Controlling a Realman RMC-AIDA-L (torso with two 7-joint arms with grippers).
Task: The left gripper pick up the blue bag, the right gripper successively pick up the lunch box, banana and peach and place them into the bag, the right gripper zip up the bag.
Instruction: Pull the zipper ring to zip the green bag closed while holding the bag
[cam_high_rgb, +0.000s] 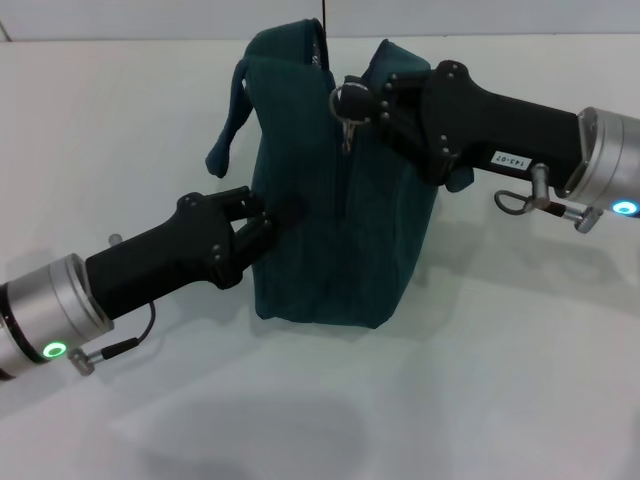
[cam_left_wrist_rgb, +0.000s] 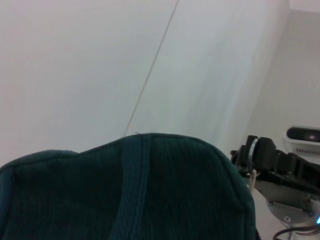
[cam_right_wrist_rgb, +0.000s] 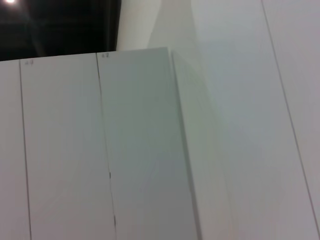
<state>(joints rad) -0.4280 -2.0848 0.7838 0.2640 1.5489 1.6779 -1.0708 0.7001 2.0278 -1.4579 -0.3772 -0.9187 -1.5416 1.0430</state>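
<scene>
Blue bag (cam_high_rgb: 330, 230), ribbed fabric: left tool (cam_high_rgb: 262, 228) is closing at its side; right tool (cam_high_rgb: 368, 105) clamps ring-pull zipper (cam_high_rgb: 349, 104).

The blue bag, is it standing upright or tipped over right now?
Upright. The blue bag stands on its base on the table, the left claw at its side and the right claw at its zipper pull.

White worktop (cam_high_rgb: 450, 400), plain and matte, spreading across the whole head view, with soft grey shadows lying on it. Pale wall panels (cam_left_wrist_rgb: 100, 65) behind, split by a thin slanting seam. Small white device with a dark lens strip (cam_left_wrist_rgb: 303, 139) at the far edge of the left wrist view. Tall white cabinet (cam_right_wrist_rgb: 100, 150) with narrow vertical seams, its top corner meeting a dark opening (cam_right_wrist_rgb: 60, 25) above.
</scene>
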